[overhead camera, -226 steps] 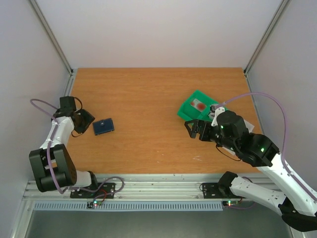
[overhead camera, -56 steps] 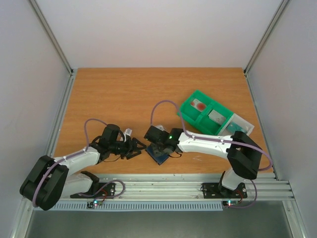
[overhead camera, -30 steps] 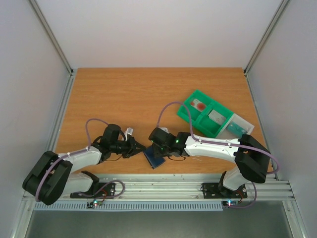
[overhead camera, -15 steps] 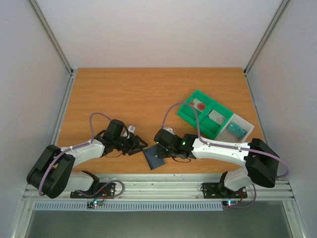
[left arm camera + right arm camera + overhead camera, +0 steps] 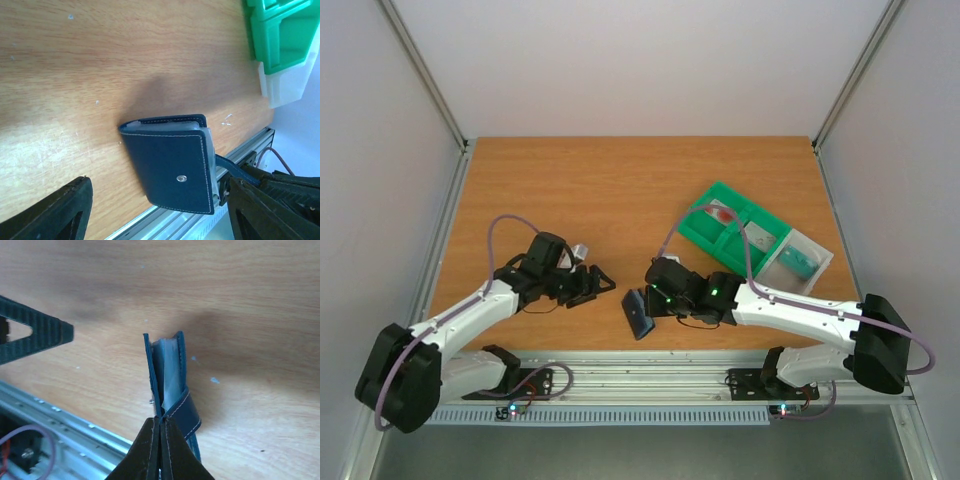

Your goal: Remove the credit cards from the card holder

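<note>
The slate-blue card holder point(image 5: 638, 314) stands on edge near the table's front, folded nearly closed. My right gripper point(image 5: 652, 300) is shut on its edge beside the closure tab. In the right wrist view the shut gripper point(image 5: 161, 424) pinches one panel of the card holder point(image 5: 181, 360). Clear plastic sleeves point(image 5: 167, 365) show between the two panels. My left gripper point(image 5: 603, 290) is open just left of the holder and not touching it. In the left wrist view the card holder point(image 5: 170, 165) sits between the spread fingers point(image 5: 60, 212) of the left gripper point(image 5: 159, 186).
A green compartmented tray point(image 5: 705, 235) stands at the right, with a red-blotched card point(image 5: 720, 212) and a grey card point(image 5: 757, 237) in it and a teal one point(image 5: 798, 262) in the whitish bin beside it. The tray point(image 5: 280, 35) also shows in the left wrist view. The metal front rail point(image 5: 650, 372) runs close in front of the holder.
The left gripper has moved to the right and opened. The right gripper has moved left to the card holder, tipping it up onto its edge.
</note>
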